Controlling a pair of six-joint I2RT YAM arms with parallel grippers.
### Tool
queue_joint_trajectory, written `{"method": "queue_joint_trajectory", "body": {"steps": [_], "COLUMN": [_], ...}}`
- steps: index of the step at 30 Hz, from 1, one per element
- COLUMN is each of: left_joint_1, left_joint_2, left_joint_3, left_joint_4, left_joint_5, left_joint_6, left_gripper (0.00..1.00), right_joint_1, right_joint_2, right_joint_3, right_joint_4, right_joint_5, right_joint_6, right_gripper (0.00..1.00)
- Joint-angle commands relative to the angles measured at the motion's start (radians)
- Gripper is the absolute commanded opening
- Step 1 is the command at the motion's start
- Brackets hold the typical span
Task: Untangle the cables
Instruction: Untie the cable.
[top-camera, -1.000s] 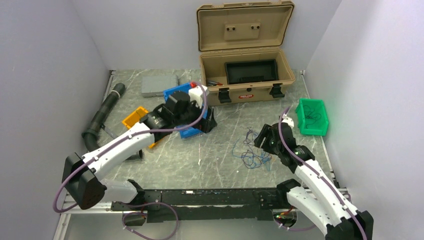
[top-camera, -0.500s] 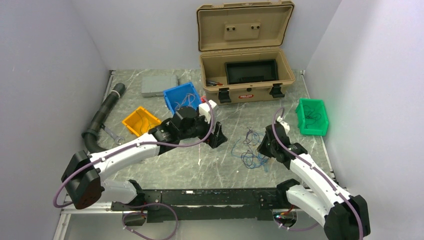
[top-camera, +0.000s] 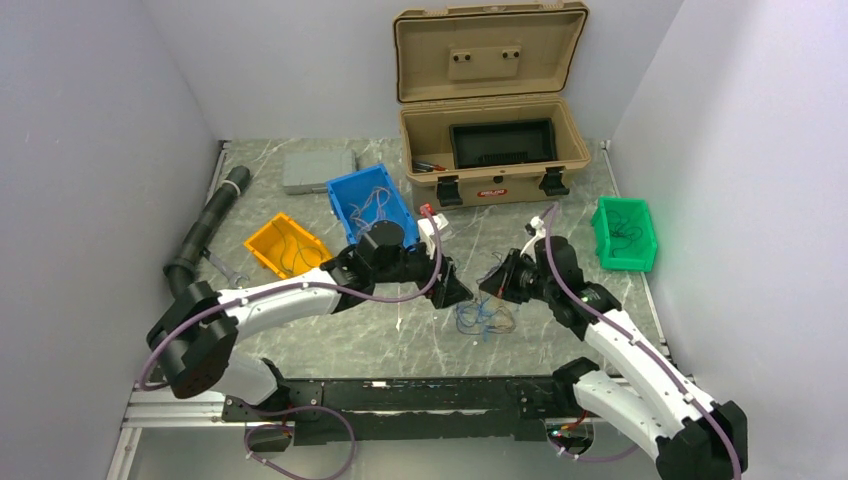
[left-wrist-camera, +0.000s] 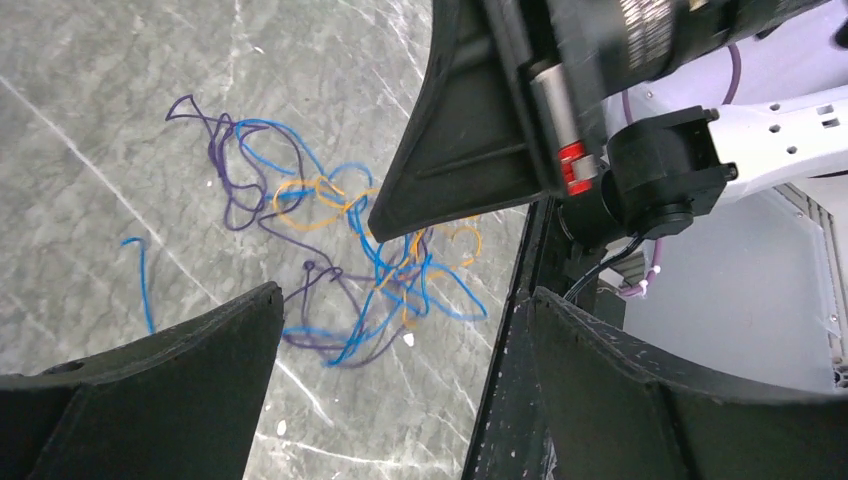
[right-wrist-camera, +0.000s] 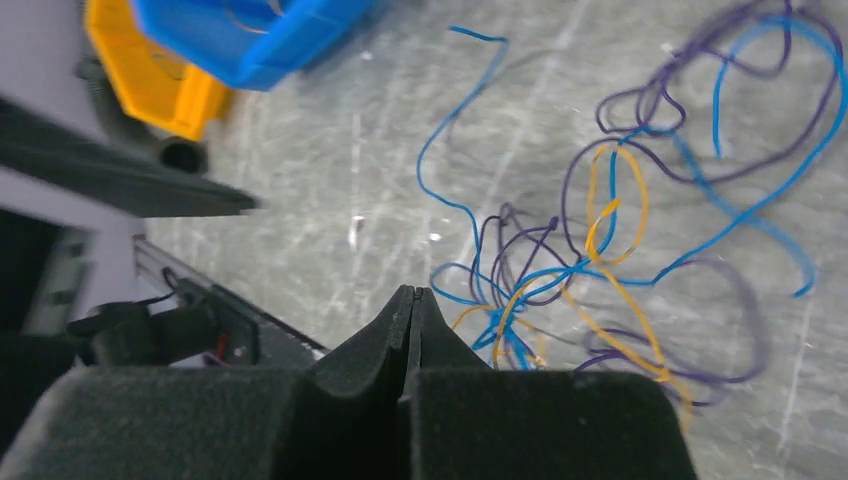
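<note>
The cables (top-camera: 483, 318) are a loose tangle of thin blue, purple and orange wires lying on the marble table between the two arms. My left gripper (top-camera: 452, 290) hovers just left of the tangle, and in its wrist view it (left-wrist-camera: 407, 300) stands open, with the cables (left-wrist-camera: 340, 250) on the table beyond the fingertips. My right gripper (top-camera: 497, 281) is just above the tangle's far side. Its jaws (right-wrist-camera: 410, 292) are pressed together with no wire visible between the tips. The cables (right-wrist-camera: 600, 250) spread out to the right of those tips.
A blue bin (top-camera: 370, 205) holding wires and a yellow bin (top-camera: 285, 245) sit at the left. A green bin (top-camera: 623, 232) sits at the right. An open tan case (top-camera: 490, 150), a grey pad (top-camera: 318, 170) and a black hose (top-camera: 205, 225) line the back and left.
My left arm has swung from the blue bin rightwards to the tangle. My right gripper has closed and moved left. The tangle has drawn together and lies farther left.
</note>
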Motion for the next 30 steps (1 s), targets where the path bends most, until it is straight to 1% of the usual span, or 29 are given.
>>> {"method": "queue_joint_trajectory", "body": {"steps": [1,7,14,17,19,21,22,23,27,28,30], "left_joint_1": [-0.006,-0.028,-0.075,-0.096,-0.102,-0.102,-0.102,-0.102,-0.103,-0.102,-0.103], "left_joint_2": [0.045,0.098,0.207,0.246,0.272,0.292,0.298,0.302,0.273,0.253,0.204], "left_joint_3": [0.003,0.022,0.108,0.121,0.12,0.115,0.113,0.109,0.087,0.077,0.058], "left_joint_4": [0.145,0.09,-0.054,-0.061,-0.047,-0.028,-0.022,-0.015,-0.004,-0.002,-0.011], "left_joint_5": [0.077,0.028,0.002,-0.016,-0.022,-0.02,-0.018,-0.017,-0.026,-0.041,-0.081], "left_joint_6": [-0.021,0.03,0.157,0.191,0.2,0.199,0.199,0.198,0.188,0.184,0.181], "left_gripper": [0.93,0.9,0.85,0.82,0.77,0.69,0.64,0.56,0.03,0.0,0.0], "right_joint_1": [0.007,0.007,0.007,0.006,0.007,0.006,0.006,0.007,0.007,0.006,0.006], "right_joint_2": [-0.056,-0.06,-0.112,-0.114,-0.112,-0.11,-0.111,-0.112,-0.119,-0.121,-0.136], "right_joint_3": [0.103,0.115,0.055,0.064,0.076,0.086,0.091,0.097,0.118,0.12,0.117], "right_joint_4": [0.027,-0.044,0.001,-0.006,-0.015,-0.023,-0.027,-0.034,-0.09,-0.114,-0.184], "right_joint_5": [-0.049,0.011,0.006,0.007,0.006,0.004,0.005,0.009,0.084,0.13,0.261], "right_joint_6": [0.004,-0.002,0.046,0.046,0.042,0.039,0.036,0.033,0.027,0.035,0.074], "right_gripper": [0.0,0.0,0.0,0.0,0.0,0.0,0.0,0.0,0.0,0.0,0.0]}}
